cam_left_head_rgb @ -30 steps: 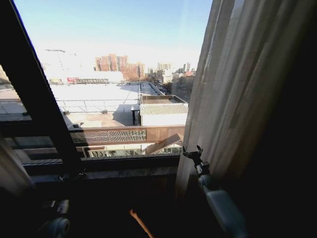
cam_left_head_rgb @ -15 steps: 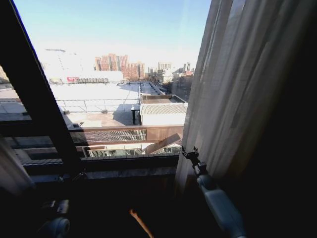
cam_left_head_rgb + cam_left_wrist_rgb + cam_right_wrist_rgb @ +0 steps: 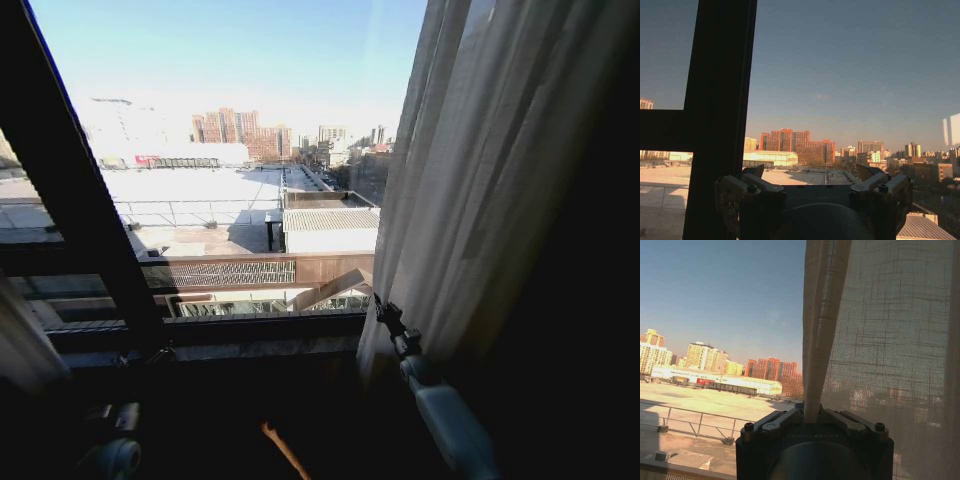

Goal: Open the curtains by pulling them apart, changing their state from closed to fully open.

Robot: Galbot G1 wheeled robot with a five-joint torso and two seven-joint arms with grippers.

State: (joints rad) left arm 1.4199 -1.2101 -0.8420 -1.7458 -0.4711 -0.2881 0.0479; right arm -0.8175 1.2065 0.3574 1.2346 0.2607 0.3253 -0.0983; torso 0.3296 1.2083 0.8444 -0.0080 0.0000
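- Curtains: right half of head view, pleats running top to bottom, bunched beside window.
- Right tool, lower centre-right: clamped on curtain's inner edge.
- Left tool: fingers apart, nothing held, facing window frame.

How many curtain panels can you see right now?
2. The right curtain hangs bunched right of the window, its edge pinched in the right gripper. A sliver of left curtain shows at far left; more may be hidden.

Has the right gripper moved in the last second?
Yes, slightly. In the head view the right gripper has shifted a little toward the curtain edge, judged against the window sill; its jaws have closed on the fabric.
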